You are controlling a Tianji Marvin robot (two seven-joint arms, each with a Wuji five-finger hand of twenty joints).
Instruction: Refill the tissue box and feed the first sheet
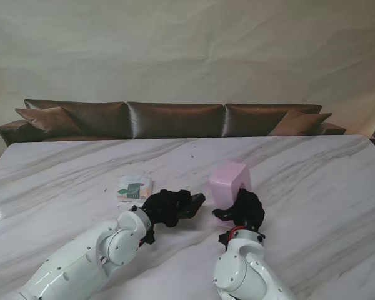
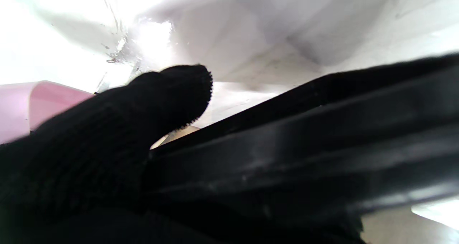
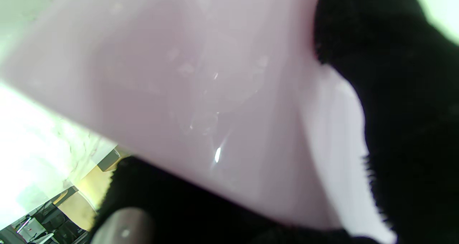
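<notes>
A pink tissue box (image 1: 229,177) stands on end on the marble table (image 1: 319,181), and my right hand (image 1: 245,210) is shut on its near side. Its glossy pink wall (image 3: 200,93) fills the right wrist view, with black-gloved fingers (image 3: 412,100) wrapped around it. My left hand (image 1: 167,208) is just left of the box, closed on a flat black panel (image 1: 197,200) that points toward it. That ridged panel (image 2: 322,140) crosses the left wrist view beside a gloved finger (image 2: 150,111), with the pink box (image 2: 21,108) at the edge. A white and green tissue pack (image 1: 134,187) lies beyond the left hand.
A brown leather sofa (image 1: 175,119) with cushions runs along the table's far edge. A pale draped sheet covers the wall behind it.
</notes>
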